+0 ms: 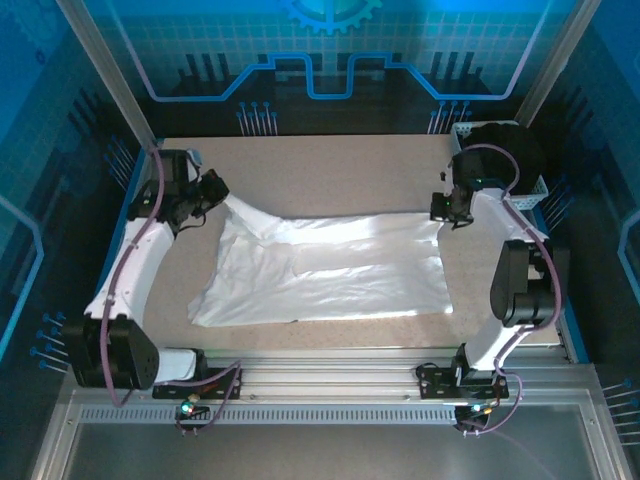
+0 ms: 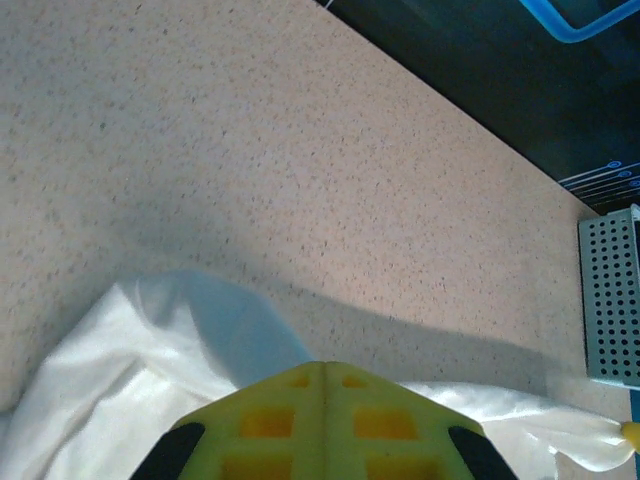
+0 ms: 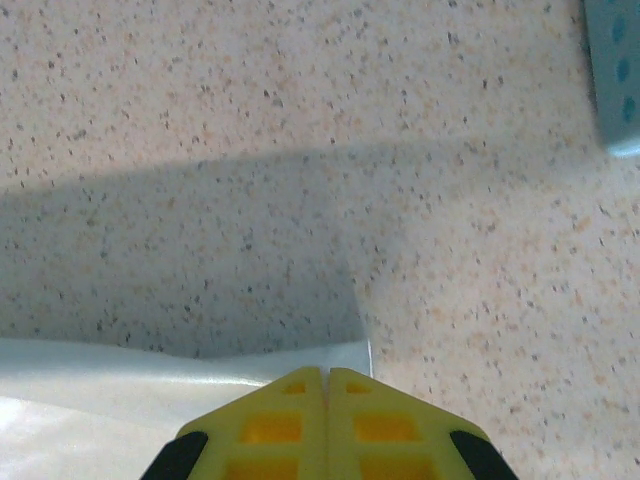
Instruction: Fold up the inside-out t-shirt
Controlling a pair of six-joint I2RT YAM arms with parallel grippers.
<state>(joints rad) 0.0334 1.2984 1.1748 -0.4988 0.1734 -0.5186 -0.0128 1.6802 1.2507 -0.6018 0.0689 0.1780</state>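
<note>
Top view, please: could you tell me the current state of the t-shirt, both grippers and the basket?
t-shirt: spread out on the table, its two far corners pinched.
left gripper: shut on the t-shirt's far left corner.
right gripper: shut on the t-shirt's far right corner.
basket: upright, something dark inside.

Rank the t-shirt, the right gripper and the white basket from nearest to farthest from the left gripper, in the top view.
1. t-shirt: corner pinched in the left gripper.
2. right gripper: opposite, on the right side.
3. white basket: beyond it, far-right corner.
</note>
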